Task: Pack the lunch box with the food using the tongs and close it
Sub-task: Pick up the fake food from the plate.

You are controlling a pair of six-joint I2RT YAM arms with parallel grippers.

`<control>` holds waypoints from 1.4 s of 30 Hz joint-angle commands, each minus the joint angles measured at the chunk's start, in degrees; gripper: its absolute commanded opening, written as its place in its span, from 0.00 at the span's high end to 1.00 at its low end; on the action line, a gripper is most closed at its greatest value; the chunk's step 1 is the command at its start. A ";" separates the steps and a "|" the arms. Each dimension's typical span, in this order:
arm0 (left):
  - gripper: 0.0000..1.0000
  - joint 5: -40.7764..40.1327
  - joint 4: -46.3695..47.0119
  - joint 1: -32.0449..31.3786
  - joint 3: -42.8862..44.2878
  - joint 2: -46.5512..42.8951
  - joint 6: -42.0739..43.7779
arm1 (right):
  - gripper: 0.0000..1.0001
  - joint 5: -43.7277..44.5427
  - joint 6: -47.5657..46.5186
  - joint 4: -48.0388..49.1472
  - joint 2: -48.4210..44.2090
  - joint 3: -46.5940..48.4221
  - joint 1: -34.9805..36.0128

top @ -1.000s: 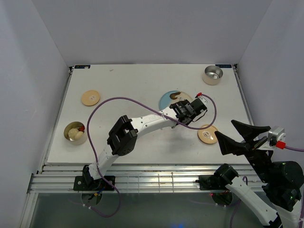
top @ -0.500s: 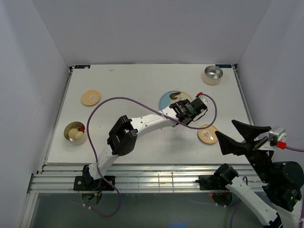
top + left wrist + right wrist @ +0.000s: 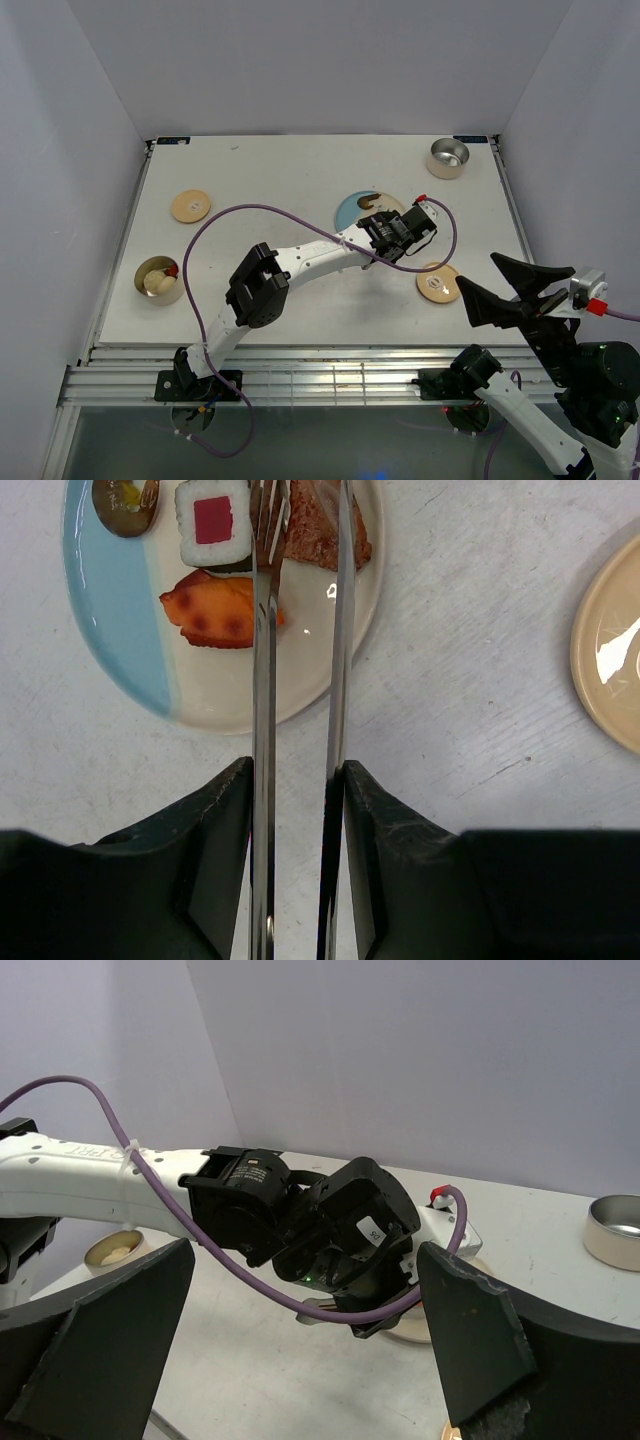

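Observation:
My left gripper (image 3: 297, 770) is shut on the silver tongs (image 3: 262, 680), one finger pressed on the outside of each arm. The tongs reach over the blue-and-white plate (image 3: 110, 610), their tips around a brown piece (image 3: 318, 540). Also on the plate are a white roll with a red centre (image 3: 213, 520) and an orange-red piece (image 3: 220, 610). From above, the left gripper (image 3: 380, 228) sits at the plate's (image 3: 350, 208) near edge. A round lunch box bowl (image 3: 158, 279) with pale food stands at the far left. My right gripper (image 3: 500, 285) hangs open and empty at the near right.
A tan lid (image 3: 438, 282) lies right of the left gripper, and another tan lid (image 3: 190, 206) lies at the back left. A steel bowl (image 3: 448, 157) stands in the back right corner. The left arm's purple cable (image 3: 215, 225) loops over the table's middle.
The right gripper has barely moved. The left gripper and the tongs have stayed at the plate.

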 commanded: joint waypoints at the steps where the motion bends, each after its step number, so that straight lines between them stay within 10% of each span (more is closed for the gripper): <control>1: 0.51 0.48 0.23 -0.19 2.24 0.00 0.04 | 0.02 0.84 -0.82 0.67 -3.08 2.04 0.26; 42: 0.51 2.24 -4.17 -0.19 6.10 1.32 -2.95 | 0.02 1.02 -0.65 -0.47 -3.87 3.98 0.26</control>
